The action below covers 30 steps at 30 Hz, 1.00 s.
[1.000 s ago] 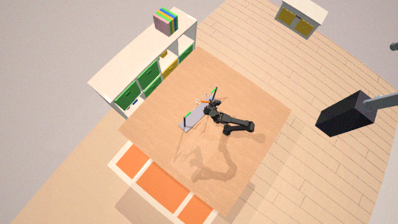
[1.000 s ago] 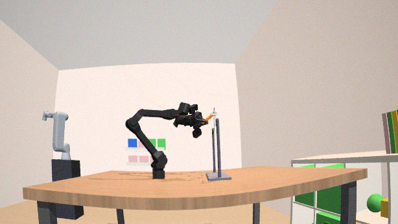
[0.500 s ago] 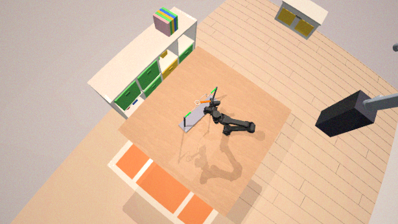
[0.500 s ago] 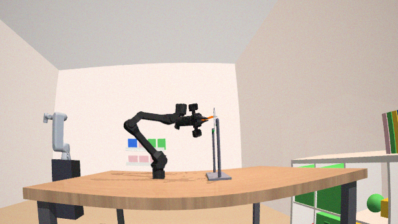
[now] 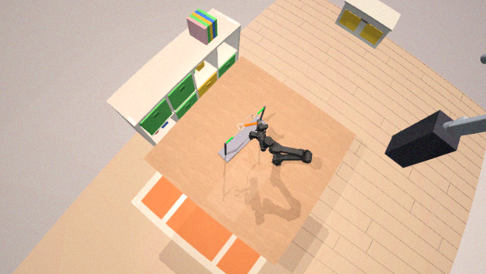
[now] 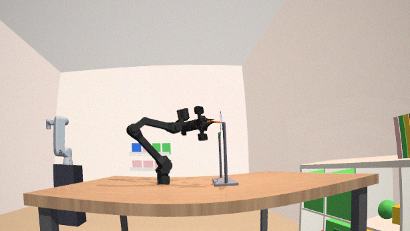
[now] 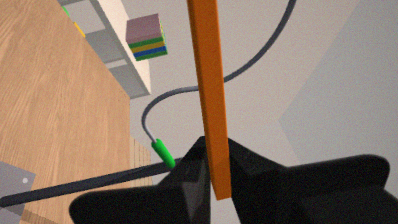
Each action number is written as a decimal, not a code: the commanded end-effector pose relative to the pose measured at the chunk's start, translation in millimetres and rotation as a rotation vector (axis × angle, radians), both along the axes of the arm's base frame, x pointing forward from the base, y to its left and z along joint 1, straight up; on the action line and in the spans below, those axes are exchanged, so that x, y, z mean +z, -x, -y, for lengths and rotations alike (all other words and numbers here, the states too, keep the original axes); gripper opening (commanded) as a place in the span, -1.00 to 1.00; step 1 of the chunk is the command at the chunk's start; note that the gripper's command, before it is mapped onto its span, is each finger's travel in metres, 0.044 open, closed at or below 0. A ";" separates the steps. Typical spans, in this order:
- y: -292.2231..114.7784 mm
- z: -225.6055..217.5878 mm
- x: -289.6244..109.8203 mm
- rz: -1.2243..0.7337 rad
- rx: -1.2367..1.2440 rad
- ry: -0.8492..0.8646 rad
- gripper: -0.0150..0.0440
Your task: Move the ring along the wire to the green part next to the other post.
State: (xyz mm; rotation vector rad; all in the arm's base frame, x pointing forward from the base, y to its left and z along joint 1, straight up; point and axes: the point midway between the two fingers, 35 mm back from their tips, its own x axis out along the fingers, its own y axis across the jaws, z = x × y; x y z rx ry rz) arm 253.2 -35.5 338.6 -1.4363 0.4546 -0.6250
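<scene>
My gripper (image 5: 260, 126) (image 6: 208, 122) (image 7: 211, 141) is shut on the orange handle (image 5: 250, 124) (image 6: 216, 121) (image 7: 209, 85) and holds it high above the table (image 5: 277, 190) (image 6: 200, 193). The ring (image 5: 244, 125) (image 6: 220, 115) at the handle's far end sits along the wire, between the two posts; it is out of the wrist view. The thin grey wire (image 7: 172, 95) curves down to a green part (image 5: 260, 112) (image 7: 163, 153) on the near post (image 5: 264, 108) (image 6: 225, 150) (image 7: 75, 187). The other green part (image 5: 229, 139) is at the far post (image 5: 225, 150). Both posts stand on a grey base (image 5: 237, 143) (image 6: 230, 182).
A white shelf unit (image 5: 158, 79) (image 6: 334, 165) with green and yellow bins stands beside the table, with a stack of coloured books (image 5: 203, 25) (image 7: 146, 37) on top. A dark block (image 5: 419, 144) (image 6: 67, 173) carrying a grey arm stands off the table's other side.
</scene>
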 end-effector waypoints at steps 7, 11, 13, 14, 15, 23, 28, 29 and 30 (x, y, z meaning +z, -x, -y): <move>0.0 0.6 -2.0 -0.009 0.002 0.080 -1.00; 0.0 1.2 -6.5 -0.008 0.002 0.075 -1.00; 0.0 1.5 -9.2 -0.007 0.003 0.067 -1.00; 0.0 1.6 -11.2 -0.006 0.003 0.058 -1.00; 0.0 1.6 -13.3 -0.005 0.003 0.049 -1.00; -0.5 0.6 -31.1 0.008 0.005 -0.048 -1.00; -1.0 -1.8 -44.2 0.018 0.007 -0.132 -1.00; -1.2 -2.7 -47.5 0.021 0.007 -0.154 -1.00; -1.4 -3.6 -50.8 0.024 0.007 -0.176 -1.00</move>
